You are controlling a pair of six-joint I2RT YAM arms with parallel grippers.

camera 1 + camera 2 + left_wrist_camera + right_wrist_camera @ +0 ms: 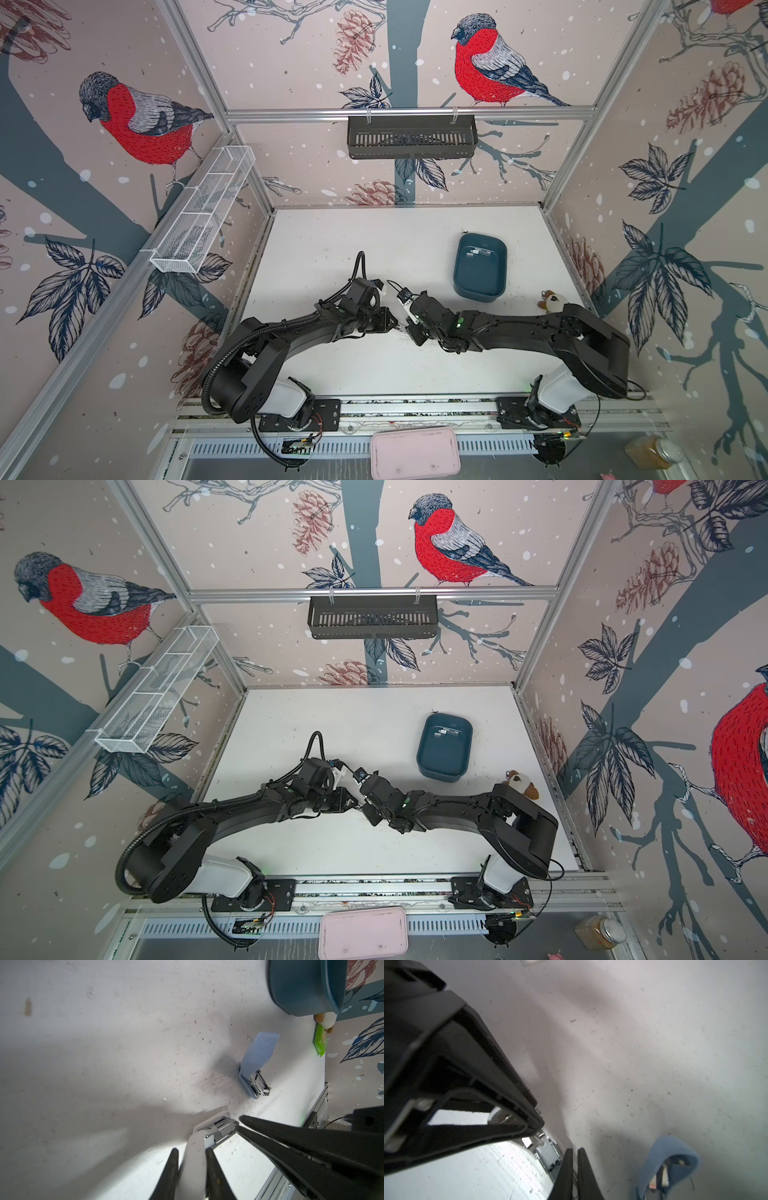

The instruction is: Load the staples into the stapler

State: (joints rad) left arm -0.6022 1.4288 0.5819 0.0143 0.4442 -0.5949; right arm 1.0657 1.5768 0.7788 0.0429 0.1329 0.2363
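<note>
Left claw (pixel 191 1150) grips the white stapler (pixel 195 1142); right claw (pixel 575 1150), pinched almost closed, touches its open metal tray (pixel 220 1130) over the worktop (pixel 104 1043).

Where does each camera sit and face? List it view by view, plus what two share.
Top views: high over the base rail, looking down toward the back wall; left arm, right arm whole, teal tub beyond.
Left wrist: on the left arm, looking along the left tool gripping the white stapler; right tool shows too.
Right wrist: looks along the right tool at the tabletop; left tool looms alongside.
Shared: both wrist views show the open blue stapler.
</note>
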